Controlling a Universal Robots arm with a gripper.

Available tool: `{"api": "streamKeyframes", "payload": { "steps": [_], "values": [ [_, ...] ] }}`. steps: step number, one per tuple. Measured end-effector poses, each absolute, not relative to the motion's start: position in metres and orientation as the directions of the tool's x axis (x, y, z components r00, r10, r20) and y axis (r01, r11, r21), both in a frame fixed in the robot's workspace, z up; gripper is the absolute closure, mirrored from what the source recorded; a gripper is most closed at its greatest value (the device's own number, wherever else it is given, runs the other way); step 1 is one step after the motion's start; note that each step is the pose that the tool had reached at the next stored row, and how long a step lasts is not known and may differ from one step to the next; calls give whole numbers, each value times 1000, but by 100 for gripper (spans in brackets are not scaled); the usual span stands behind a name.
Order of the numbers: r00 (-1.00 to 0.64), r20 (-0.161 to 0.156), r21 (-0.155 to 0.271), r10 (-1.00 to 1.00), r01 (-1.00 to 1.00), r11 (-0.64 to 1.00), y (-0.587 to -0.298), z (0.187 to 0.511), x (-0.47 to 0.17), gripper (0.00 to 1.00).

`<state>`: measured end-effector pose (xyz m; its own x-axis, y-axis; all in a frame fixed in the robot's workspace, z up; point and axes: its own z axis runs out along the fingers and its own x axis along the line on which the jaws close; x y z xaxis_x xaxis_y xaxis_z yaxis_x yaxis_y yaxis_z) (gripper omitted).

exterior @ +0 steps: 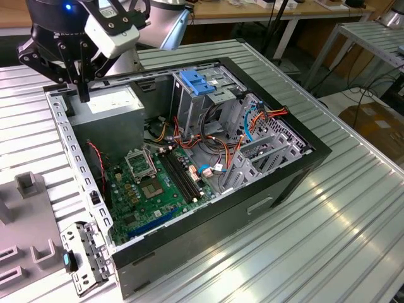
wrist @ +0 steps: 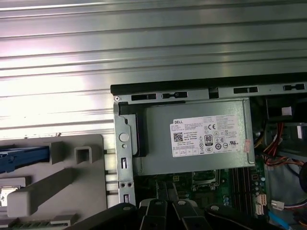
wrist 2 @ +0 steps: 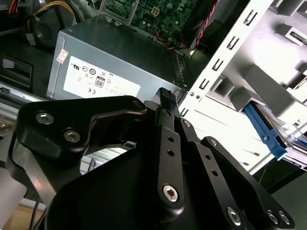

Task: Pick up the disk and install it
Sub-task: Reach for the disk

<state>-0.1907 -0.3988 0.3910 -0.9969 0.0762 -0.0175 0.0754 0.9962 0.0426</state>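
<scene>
The black two-finger gripper [exterior: 83, 95] hangs over the corner of an open black computer case [exterior: 284, 183]. Its fingers are pressed together with nothing between them, as the second wrist view [wrist 2: 164, 93] shows. Right beneath the fingertips sits a grey boxy metal power supply with a white label [exterior: 117, 101], apart from them. The disk, a dark flat hard drive in a bright blue plastic carrier [wrist: 24, 155], lies outside the case, away from the gripper and across the case's perforated metal wall. It rests in a grey moulded plastic fixture [wrist: 72, 177]; its blue edge also shows in the second wrist view [wrist 2: 268, 136]. Beyond the power supply from the gripper lies a green motherboard [exterior: 151, 196]. Farther off, a light-blue slotted plastic bracket [exterior: 199, 82] tops the drive cage.
</scene>
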Motion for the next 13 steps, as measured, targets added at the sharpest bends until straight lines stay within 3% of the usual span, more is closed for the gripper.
{"api": "streamKeyframes", "payload": {
  "steps": [13],
  "values": [
    [-997,-16,42,76,75,996,-399,390,-198,89]
  ]
}}
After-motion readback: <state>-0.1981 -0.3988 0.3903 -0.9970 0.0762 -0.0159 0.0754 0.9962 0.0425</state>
